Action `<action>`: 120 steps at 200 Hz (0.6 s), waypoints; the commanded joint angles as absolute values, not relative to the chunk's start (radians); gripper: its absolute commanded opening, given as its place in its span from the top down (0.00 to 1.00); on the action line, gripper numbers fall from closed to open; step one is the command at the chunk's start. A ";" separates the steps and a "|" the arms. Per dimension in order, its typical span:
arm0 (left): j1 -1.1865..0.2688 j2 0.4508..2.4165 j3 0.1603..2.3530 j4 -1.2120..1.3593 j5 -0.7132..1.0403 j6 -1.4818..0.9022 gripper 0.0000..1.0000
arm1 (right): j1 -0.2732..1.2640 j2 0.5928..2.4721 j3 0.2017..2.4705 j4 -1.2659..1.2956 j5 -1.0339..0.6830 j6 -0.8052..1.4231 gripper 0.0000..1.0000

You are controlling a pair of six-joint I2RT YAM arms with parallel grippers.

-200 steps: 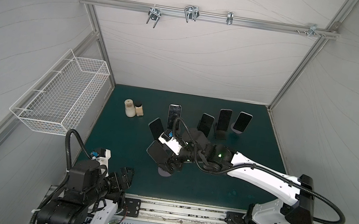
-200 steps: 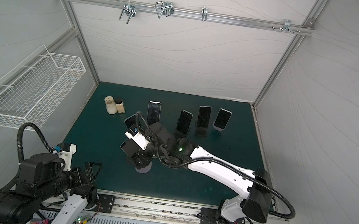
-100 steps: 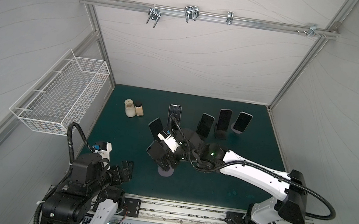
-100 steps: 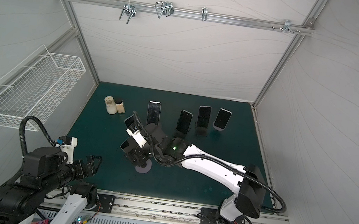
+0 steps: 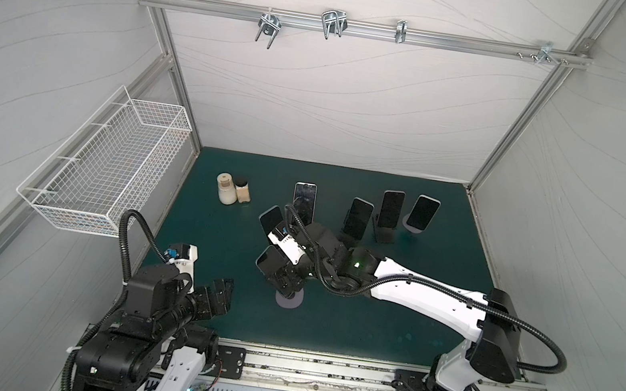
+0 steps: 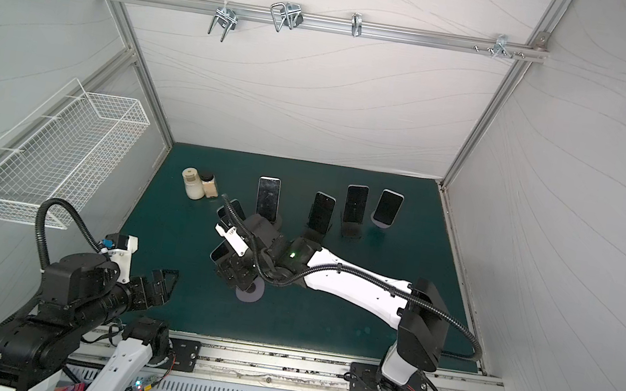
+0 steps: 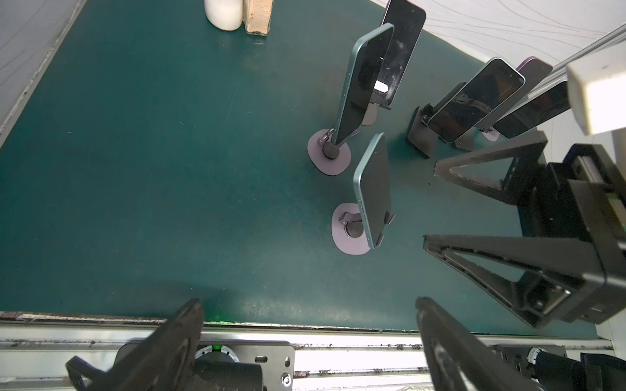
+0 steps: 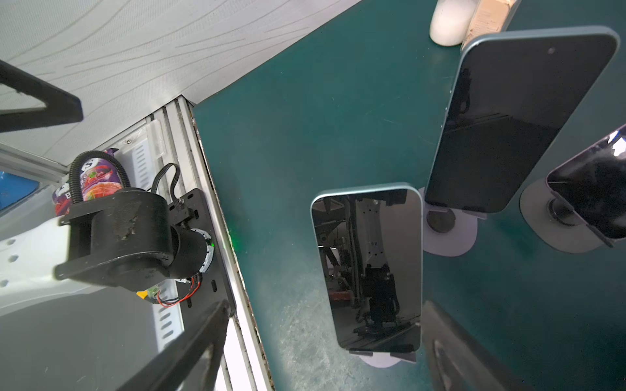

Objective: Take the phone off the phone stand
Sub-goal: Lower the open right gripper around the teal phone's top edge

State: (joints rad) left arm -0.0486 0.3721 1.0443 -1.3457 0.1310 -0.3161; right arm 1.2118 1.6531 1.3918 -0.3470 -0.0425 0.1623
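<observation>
Black and spread wide, the right gripper (image 7: 431,204) hovers just beside the teal-edged phone (image 7: 374,189), holding nothing. The phone sits upright in its lilac phone stand (image 7: 343,238) near the front of the green mat (image 7: 135,169). A jaw clipping the screen's edge could topple the slight-looking stand, or shove it into the neighbouring phone (image 7: 367,78) close behind. The left gripper (image 5: 223,294) hangs at the mat's front edge, also wide open and empty. From above, the arm hides the gap between jaws and phone, and its wrist camera shows both fingertips
</observation>
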 commanded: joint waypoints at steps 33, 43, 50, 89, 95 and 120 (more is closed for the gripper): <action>-0.051 0.368 1.026 -1.321 0.136 -0.315 0.01 | 1.221 1.709 1.433 -0.352 -0.029 0.121 0.10; -0.051 0.367 1.024 -1.323 0.144 -0.316 0.01 | 1.221 1.715 1.438 -0.352 -0.026 0.115 0.10; -0.051 0.367 1.022 -1.324 0.147 -0.318 0.01 | 1.220 1.722 1.440 -0.354 -0.025 0.111 0.10; -0.051 0.367 1.016 -1.324 0.149 -0.318 0.01 | 1.221 1.746 1.461 -0.375 -0.010 0.083 0.09; -0.051 0.368 1.014 -1.325 0.151 -0.319 0.01 | 1.222 1.746 1.460 -0.373 -0.009 0.078 0.09; -0.051 0.368 1.004 -1.320 0.160 -0.322 0.01 | 1.222 1.752 1.459 -0.371 -0.005 0.066 0.10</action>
State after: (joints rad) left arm -0.0486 0.3721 1.0103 -1.3407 0.1429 -0.3176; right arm 1.2118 1.7382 1.4353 -0.3531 -0.0185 0.1017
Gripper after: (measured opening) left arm 0.989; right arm 0.905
